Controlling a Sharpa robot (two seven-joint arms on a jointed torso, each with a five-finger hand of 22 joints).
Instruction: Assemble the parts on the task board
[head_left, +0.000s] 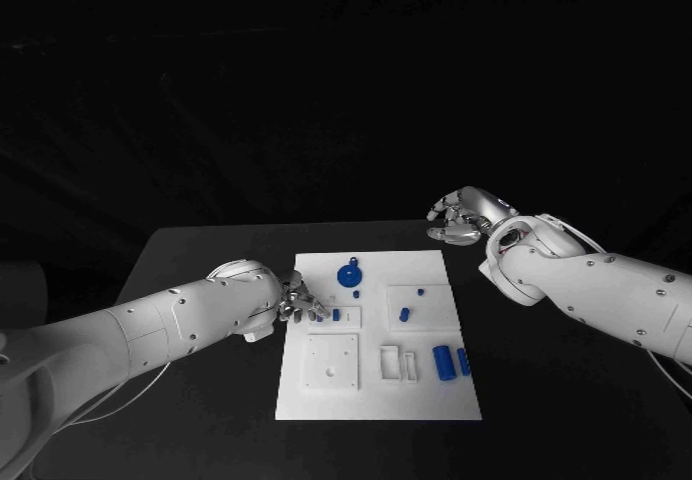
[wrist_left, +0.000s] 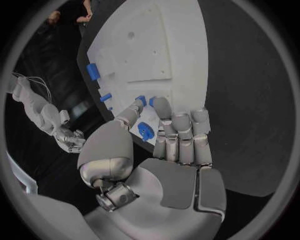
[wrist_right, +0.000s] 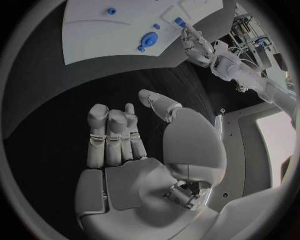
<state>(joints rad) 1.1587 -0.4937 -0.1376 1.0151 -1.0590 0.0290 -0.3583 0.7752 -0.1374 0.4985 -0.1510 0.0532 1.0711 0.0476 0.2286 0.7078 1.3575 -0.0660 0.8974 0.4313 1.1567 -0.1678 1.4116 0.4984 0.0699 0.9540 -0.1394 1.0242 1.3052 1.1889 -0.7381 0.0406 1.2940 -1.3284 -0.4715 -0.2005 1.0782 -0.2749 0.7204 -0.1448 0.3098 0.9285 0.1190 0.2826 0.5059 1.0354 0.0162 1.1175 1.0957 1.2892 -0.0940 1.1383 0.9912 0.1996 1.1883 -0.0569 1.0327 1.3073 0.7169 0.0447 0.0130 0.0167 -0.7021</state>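
White task board (head_left: 378, 400) bears no readable writing — left hand (head_left: 300, 305) reaches for a blue part (head_left: 336, 314); right hand (head_left: 462, 222) curled, holding nothing.

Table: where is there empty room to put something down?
Bare table lies behind the left hand, and more lies between the board and the right arm. The board's middle has only a few small blue parts.

The place looks like a robotics lab or test cell. A black table (head_left: 216, 250) stands in a dark, unlit surround, bearing a white task board (head_left: 378, 400) with moulded recesses and small blue parts (head_left: 444, 362). Loose cables (wrist_right: 250, 35) and pale panels show at the edge.
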